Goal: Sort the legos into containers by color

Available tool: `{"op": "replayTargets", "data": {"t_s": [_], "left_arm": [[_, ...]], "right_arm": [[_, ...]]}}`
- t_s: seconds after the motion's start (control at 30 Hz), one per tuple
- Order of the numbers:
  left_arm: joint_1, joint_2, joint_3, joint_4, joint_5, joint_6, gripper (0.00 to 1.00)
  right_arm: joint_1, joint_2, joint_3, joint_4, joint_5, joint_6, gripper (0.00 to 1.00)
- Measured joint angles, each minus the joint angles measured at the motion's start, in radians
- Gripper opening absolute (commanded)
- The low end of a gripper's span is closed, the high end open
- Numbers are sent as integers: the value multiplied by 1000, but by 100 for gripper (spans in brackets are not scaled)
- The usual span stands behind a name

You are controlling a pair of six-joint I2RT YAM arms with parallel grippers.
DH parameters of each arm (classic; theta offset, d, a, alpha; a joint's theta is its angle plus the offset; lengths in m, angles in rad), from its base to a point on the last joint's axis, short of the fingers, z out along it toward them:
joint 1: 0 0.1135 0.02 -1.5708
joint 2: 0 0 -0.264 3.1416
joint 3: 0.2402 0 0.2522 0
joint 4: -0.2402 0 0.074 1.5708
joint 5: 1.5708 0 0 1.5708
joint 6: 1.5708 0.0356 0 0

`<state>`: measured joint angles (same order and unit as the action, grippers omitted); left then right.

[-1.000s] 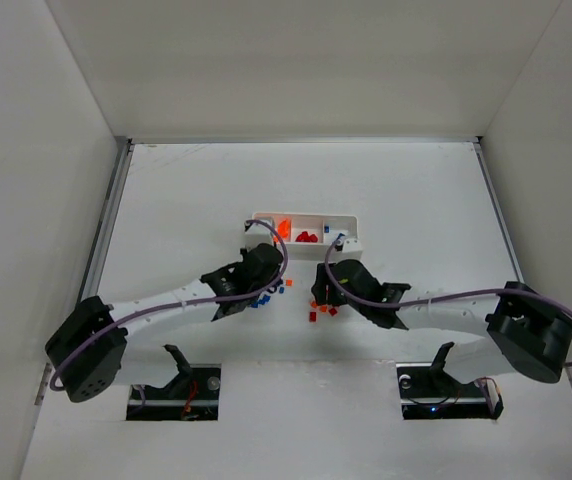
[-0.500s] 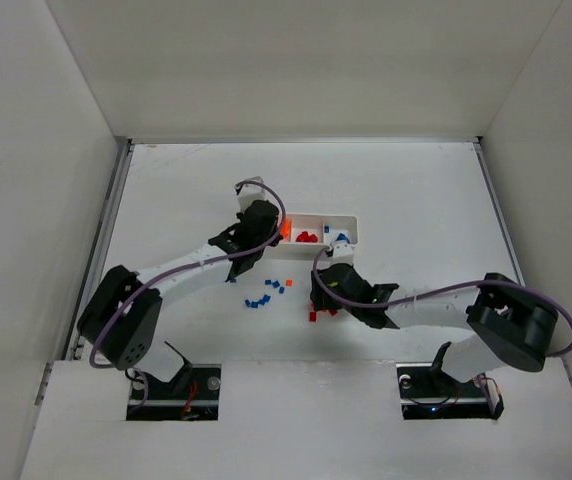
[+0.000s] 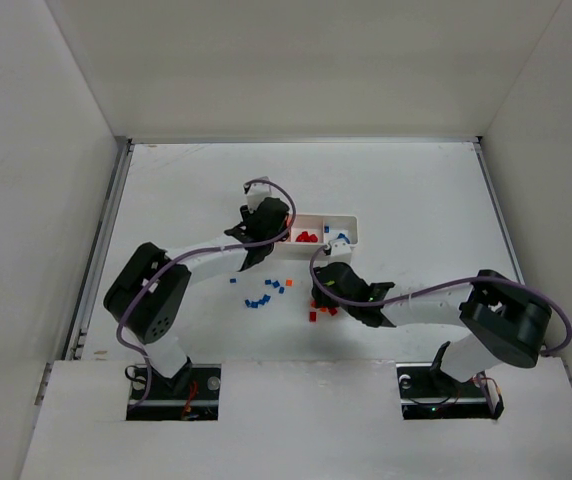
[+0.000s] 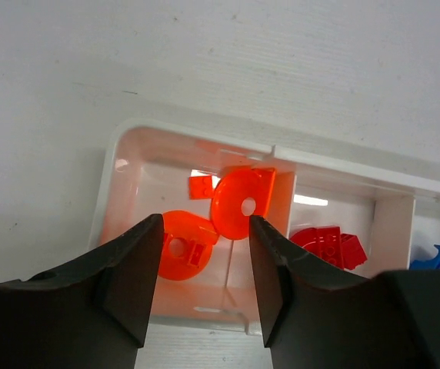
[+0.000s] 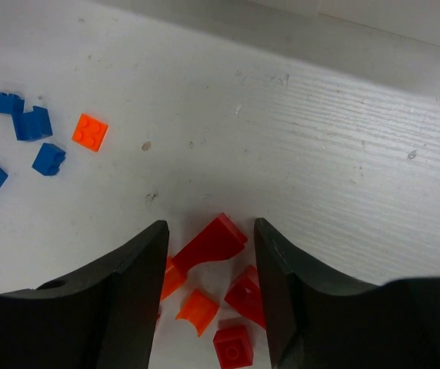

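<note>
R gripper (image 5: pixel 211 227): jaws apart, empty, low over red legos (image 5: pixel 209 243) on table (image 5: pixel 320 154); contact w/ them unclear. Loose blue legos (image 5: pixel 31 123) + 1 orange brick (image 5: pixel 90 131) to its left. L gripper (image 4: pixel 205 223): jaws apart, empty, above tray (image 4: pixel 343 163), end compartment (image 4: pixel 120 184) w/ orange pieces (image 4: pixel 231 204). Red pieces (image 4: pixel 328 246) in middle compartment. Blue piece (image 4: pixel 435 257) beyond, cut off by frame edge.

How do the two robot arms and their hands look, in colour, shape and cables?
The left arm and right arm have white tubular links, black joint housings and a thin purple cable each. The left hand and right hand have two broad matte black fingers.
</note>
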<state>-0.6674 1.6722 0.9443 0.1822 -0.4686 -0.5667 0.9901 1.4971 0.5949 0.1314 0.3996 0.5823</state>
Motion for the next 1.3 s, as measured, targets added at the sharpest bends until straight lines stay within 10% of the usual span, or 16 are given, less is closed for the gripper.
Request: {"op": "replayTargets", "data": {"t_s": [0.77, 1.3], "left_arm": [[-96, -608, -390, -247, -87, -80, 48], [-205, -639, -460, -412, -59, -206, 47]], "right_arm": [[39, -2, 6, -18, 0, -3, 55], [29, -56, 14, -72, 11, -6, 40]]}}
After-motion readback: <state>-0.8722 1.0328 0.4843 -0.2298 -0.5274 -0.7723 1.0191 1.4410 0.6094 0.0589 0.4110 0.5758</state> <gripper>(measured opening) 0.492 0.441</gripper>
